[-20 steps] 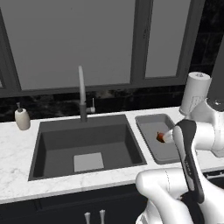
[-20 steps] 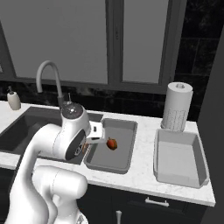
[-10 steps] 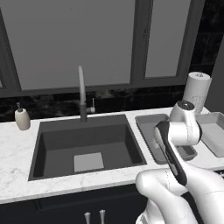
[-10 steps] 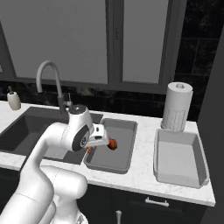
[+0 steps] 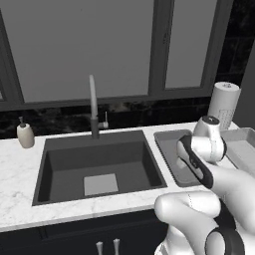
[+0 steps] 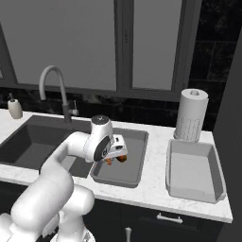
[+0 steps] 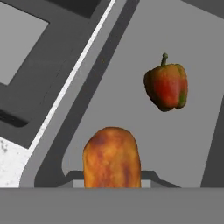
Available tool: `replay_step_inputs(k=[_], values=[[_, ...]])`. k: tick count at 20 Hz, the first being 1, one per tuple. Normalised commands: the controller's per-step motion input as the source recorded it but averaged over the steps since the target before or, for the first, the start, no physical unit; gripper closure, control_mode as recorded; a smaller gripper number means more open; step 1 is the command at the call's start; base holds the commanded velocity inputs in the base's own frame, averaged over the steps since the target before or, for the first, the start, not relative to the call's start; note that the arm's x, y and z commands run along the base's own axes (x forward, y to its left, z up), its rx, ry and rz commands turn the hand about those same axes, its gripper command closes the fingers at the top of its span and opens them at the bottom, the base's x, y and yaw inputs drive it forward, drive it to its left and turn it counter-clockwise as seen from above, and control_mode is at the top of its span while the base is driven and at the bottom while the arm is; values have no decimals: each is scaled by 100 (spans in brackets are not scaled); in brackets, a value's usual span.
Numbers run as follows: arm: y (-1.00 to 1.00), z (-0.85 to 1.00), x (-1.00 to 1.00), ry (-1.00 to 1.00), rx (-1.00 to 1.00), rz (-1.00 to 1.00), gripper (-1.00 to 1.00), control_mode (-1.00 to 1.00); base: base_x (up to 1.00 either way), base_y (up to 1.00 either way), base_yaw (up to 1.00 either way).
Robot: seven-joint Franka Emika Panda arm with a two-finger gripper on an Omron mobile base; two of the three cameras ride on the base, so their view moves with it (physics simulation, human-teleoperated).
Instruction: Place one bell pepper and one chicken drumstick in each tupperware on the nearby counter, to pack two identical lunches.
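My gripper is shut on a browned chicken drumstick, which juts out from between the fingers over the left tupperware. A red-and-green bell pepper lies on that tub's grey floor, a little beyond the drumstick. In the right base view the gripper hangs low over the left tupperware with the drumstick at its tip. The second tupperware sits to the right on the white counter. In the left base view my forearm covers part of the left tupperware.
A dark sink basin with a tall faucet lies left of the tubs. A soap dispenser stands at the far left. A paper towel roll stands behind the right tub, against the dark backsplash.
My elbow has swung down and forward, and the hand has turned. The drumstick stays in the gripper over the left tub, slightly lower than before.
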Motion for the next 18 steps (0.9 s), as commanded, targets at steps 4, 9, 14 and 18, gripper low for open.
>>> replay_step_inputs(k=[4,9,14,18], values=[[-3,-28,34,0,0,3,100,-100,0,0,0],[0,-33,36,1,0,0,100,-100,0,0,0],[0,-38,23,1,0,0,100,-100,0,0,0],[0,-34,20,0,0,0,100,-100,0,0,0]])
